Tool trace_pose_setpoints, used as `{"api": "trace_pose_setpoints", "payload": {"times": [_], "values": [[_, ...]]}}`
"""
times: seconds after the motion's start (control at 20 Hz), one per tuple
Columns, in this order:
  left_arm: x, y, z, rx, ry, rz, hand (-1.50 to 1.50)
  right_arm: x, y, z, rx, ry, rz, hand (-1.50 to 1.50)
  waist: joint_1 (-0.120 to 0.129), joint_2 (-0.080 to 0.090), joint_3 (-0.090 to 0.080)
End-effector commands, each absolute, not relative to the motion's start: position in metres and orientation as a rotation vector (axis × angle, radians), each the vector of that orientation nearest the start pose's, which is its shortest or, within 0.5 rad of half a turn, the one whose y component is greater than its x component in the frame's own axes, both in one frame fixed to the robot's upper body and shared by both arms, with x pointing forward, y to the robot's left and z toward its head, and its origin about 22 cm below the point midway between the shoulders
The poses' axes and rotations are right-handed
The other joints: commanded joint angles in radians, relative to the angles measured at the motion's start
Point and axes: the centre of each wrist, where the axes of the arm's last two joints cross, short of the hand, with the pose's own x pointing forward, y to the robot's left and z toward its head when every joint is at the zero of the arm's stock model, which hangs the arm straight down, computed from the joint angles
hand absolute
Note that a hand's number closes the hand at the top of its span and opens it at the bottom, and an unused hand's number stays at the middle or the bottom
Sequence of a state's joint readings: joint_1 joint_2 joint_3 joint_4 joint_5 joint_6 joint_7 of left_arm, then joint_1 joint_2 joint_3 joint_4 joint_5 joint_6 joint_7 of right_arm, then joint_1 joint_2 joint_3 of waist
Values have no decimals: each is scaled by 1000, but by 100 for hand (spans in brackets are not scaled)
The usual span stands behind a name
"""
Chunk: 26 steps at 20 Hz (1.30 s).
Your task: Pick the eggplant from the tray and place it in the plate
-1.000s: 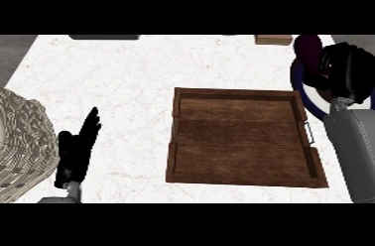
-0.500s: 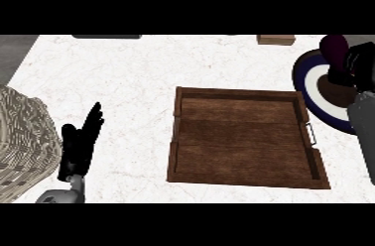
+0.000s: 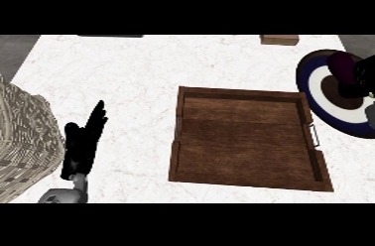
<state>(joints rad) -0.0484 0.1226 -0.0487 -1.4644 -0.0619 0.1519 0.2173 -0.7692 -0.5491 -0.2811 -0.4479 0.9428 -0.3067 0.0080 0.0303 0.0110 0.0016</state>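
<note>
Your right hand (image 3: 357,81) is at the view's right edge, over the plate (image 3: 315,103), with its dark fingers curled round the eggplant (image 3: 341,65), whose purple end shows just above the fingers. The eggplant is out of the tray (image 3: 249,138), which lies to the left of those fingers with nothing in it. The step in hand, as I judge it, is the set-down. Lower until the eggplant's underside meets the plate's light inner ring beneath your fingers, not the dark rim toward the tray. How near it already sits to the plate I cannot tell from this view, so go slowly. Uncurl only once it rests, then lift straight up so the fingertips do not roll it toward the rim. Your left hand (image 3: 82,141) rests far left of the tray, fingers straight, beside the woven basket (image 3: 26,136); leave it there.
</note>
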Motion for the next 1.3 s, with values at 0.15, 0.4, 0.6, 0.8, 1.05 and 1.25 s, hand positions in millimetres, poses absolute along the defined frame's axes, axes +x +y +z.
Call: {"api": "trace_pose_setpoints", "payload": {"times": [0.15, 0.4, 0.6, 0.8, 1.05, 1.25], "values": [[252, 244, -8, 223, -1299, -74, 0, 385, -425, 64, -1101, -1033, 693, -150, 7, 2, 1], [249, 247, -11, 216, -1283, -70, 0, 373, -442, 65, -1010, -1330, 662, -150, -5, -1, 2], [251, 248, -15, 250, -1294, -32, 0, 379, -440, 77, -878, -1649, 329, -150, -28, -6, 4], [260, 257, -7, 238, -1292, -29, 0, 366, -463, 83, -742, -1732, 160, -150, -27, -6, 1], [254, 243, -16, 236, -1305, -30, 0, 338, -489, 64, -651, -1729, 124, -150, -15, -4, 0], [251, 242, -15, 230, -1274, -48, 0, 313, -495, 30, -614, -1761, 143, -150, -8, -1, 1]]}}
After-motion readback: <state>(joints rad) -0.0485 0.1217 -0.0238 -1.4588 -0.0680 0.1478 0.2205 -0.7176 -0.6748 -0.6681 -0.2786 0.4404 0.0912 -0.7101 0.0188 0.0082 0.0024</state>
